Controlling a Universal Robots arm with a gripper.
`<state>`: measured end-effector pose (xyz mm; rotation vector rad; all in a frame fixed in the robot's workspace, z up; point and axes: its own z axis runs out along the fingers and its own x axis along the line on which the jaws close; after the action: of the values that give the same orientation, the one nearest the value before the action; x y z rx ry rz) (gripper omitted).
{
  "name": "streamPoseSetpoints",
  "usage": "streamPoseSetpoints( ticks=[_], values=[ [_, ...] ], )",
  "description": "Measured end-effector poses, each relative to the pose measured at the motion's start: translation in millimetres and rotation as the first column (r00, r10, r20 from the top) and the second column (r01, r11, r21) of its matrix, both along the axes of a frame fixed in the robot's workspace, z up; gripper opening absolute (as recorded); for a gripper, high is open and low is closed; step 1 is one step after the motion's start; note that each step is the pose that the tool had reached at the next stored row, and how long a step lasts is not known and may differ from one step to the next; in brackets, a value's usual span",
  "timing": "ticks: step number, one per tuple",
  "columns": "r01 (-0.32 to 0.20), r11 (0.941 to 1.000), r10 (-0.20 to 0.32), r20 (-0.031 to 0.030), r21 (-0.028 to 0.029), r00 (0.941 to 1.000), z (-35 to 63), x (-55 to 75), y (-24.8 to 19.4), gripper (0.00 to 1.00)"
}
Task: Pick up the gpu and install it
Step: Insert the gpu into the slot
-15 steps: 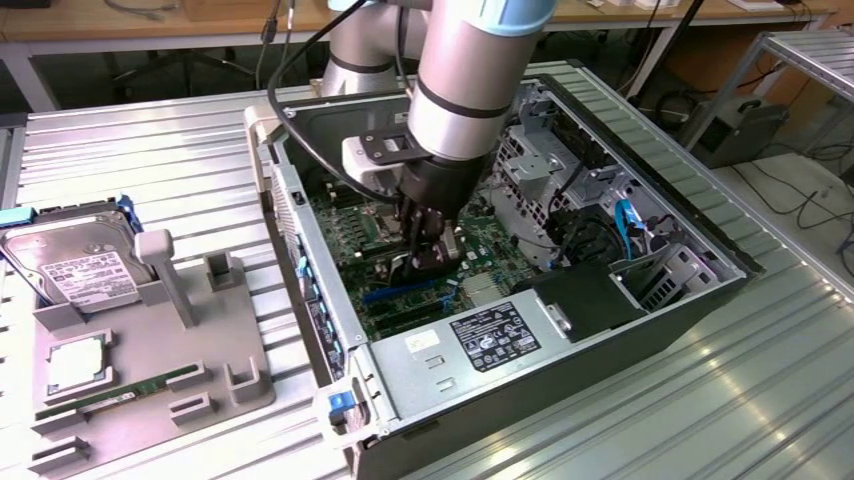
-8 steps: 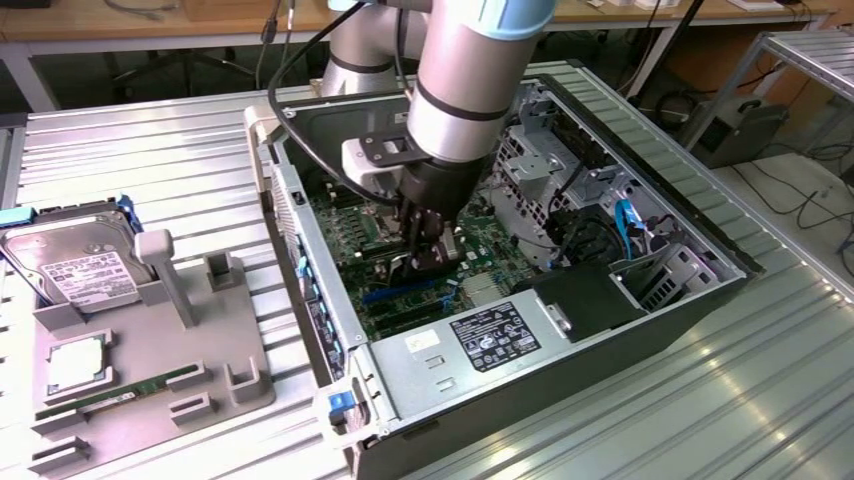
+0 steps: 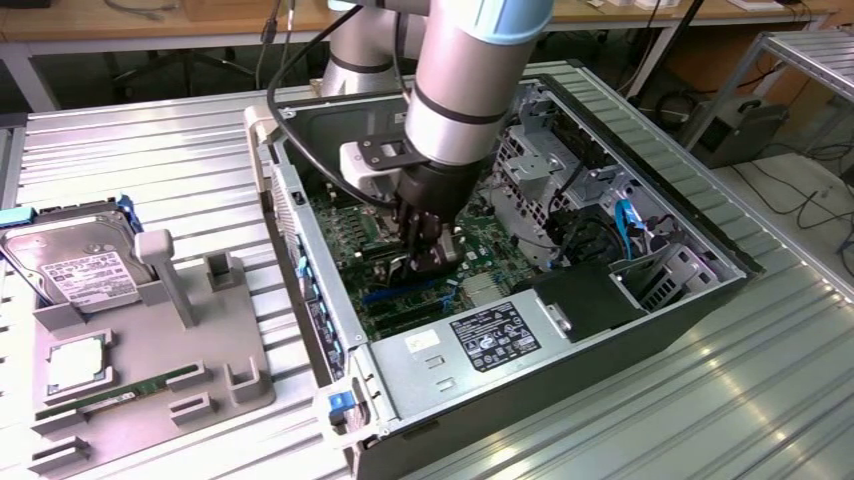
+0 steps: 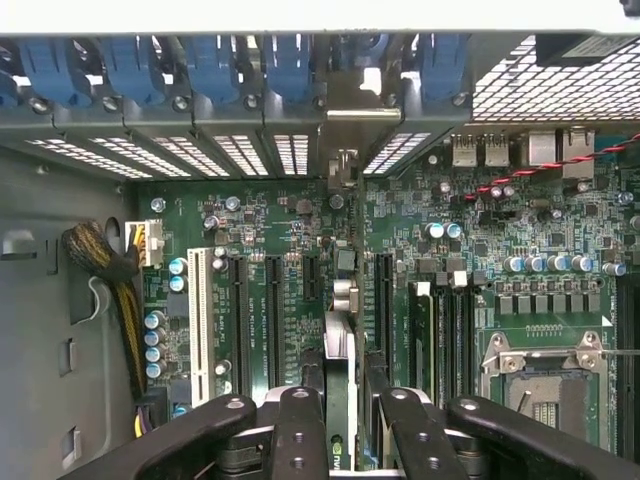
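The gpu (image 4: pixel 340 350) shows edge-on in the wrist view, a thin dark card running between the fingers (image 4: pixel 300 430) toward the case's rear. Its silver bracket (image 4: pixel 362 105) stands at the slot openings in the back wall. My gripper (image 4: pixel 345 440) is shut on the card, just above the black expansion slots of the green motherboard (image 4: pixel 480 220). In the exterior view my gripper (image 3: pixel 424 258) reaches down inside the open computer case (image 3: pixel 694 235), low over the motherboard (image 3: pixel 350 235), with the gpu (image 3: pixel 398 268) dark beneath it.
A grey fixture (image 3: pixel 147 390) at the exterior view's left holds a hard drive (image 3: pixel 80 265), a processor (image 3: pixel 74 365) and a green RAM stick (image 3: pixel 114 395). Inside the case are the power supply (image 3: pixel 501 335), blue slot latches (image 4: pixel 210 65), a white slot (image 4: pixel 200 330), the processor socket (image 4: pixel 545 370) and cables (image 4: pixel 105 265).
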<state>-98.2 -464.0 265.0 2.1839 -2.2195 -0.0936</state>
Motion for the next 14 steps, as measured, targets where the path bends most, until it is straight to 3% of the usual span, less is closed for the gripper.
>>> streamPoseSetpoints(
  ticks=[8,14],
  values=[
    [-0.001,1.0000,0.001,-0.0002,0.0008,1.0000,-3.8,-0.5,0.0,0.26],
    [-0.001,1.0000,0.001,0.0000,0.0058,1.0000,-3.9,-0.4,0.2,0.26]
  ],
)
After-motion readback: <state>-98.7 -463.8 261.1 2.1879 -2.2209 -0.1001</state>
